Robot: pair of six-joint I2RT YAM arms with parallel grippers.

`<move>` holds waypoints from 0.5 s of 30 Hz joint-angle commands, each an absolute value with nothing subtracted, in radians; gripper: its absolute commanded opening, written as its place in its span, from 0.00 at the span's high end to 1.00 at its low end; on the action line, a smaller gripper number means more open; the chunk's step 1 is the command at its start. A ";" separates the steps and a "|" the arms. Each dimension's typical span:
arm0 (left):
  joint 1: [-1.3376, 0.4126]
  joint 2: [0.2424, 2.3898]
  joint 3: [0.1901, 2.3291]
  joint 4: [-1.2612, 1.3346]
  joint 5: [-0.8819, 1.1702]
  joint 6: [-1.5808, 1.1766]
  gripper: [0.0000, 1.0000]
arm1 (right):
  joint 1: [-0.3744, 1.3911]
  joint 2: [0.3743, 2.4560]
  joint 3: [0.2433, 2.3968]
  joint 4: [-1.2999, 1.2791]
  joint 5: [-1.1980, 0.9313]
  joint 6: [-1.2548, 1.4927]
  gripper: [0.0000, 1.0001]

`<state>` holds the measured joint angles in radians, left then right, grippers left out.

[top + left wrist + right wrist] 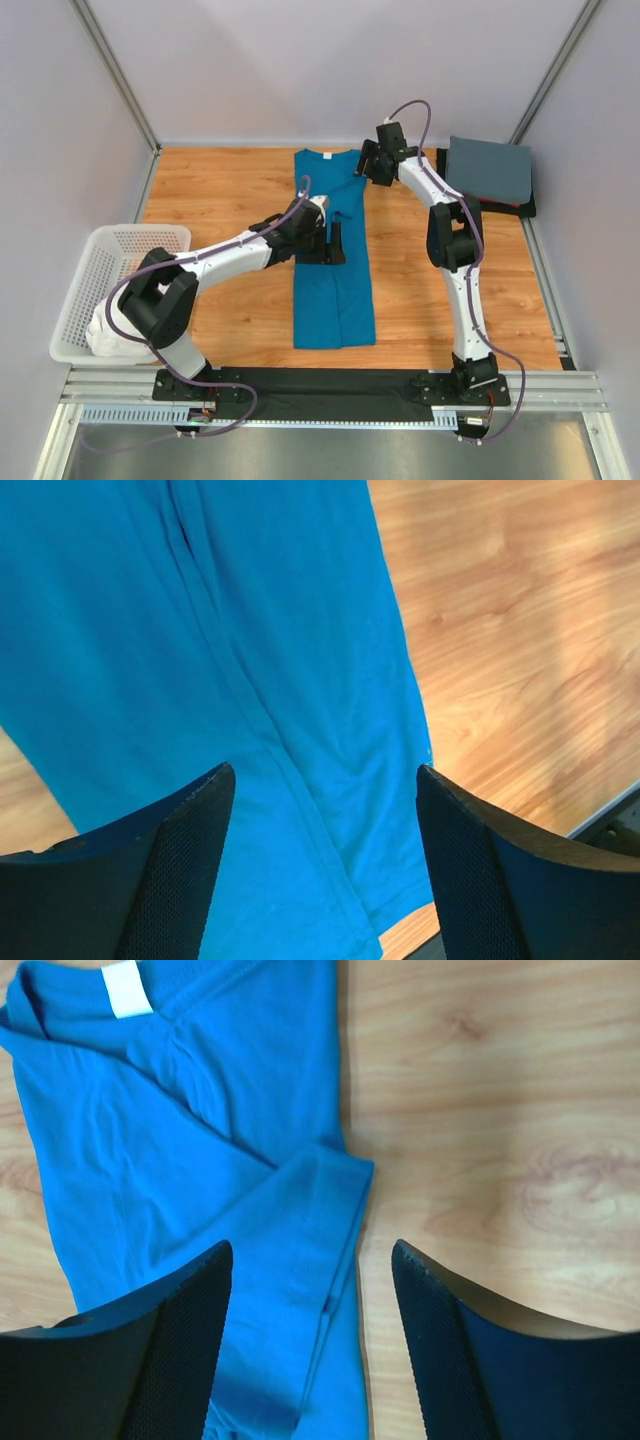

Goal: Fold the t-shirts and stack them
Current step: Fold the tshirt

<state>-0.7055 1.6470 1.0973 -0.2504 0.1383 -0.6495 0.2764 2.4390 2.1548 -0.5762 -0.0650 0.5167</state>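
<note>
A teal-blue t-shirt (335, 300) lies on the wooden table, folded lengthwise into a long narrow strip with its collar at the far end. My left gripper (335, 243) hovers over the strip's middle. In the left wrist view the left gripper (325, 772) is open, with flat teal cloth (200, 630) below and nothing pinched. My right gripper (365, 165) is at the shirt's far right edge. In the right wrist view the right gripper (311, 1245) is open, straddling the folded-in sleeve (320, 1200) and the shirt's edge. A white neck label (128, 988) shows at the collar.
A folded slate-grey t-shirt (490, 168) lies at the far right on top of darker cloth (505, 206). A white mesh basket (100, 262) stands at the left edge with white cloth (112, 338) in its near end. A black rail (330, 385) runs along the near edge.
</note>
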 commanded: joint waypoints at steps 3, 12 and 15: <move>-0.762 1.683 1.055 -0.262 0.100 -0.669 0.26 | 0.278 2.474 2.232 -0.512 -0.037 0.502 0.36; -0.778 1.649 1.032 -0.288 0.084 -0.673 0.29 | 0.279 2.476 2.203 -0.485 -0.058 0.506 0.45; -0.778 1.657 1.040 -0.288 0.098 -0.683 0.31 | 0.278 2.499 2.220 -0.486 -0.046 0.500 0.45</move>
<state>-0.7753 1.6833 1.0233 -0.2878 0.0963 -0.6697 0.2764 2.4710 2.1906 -0.5304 -0.0544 0.5148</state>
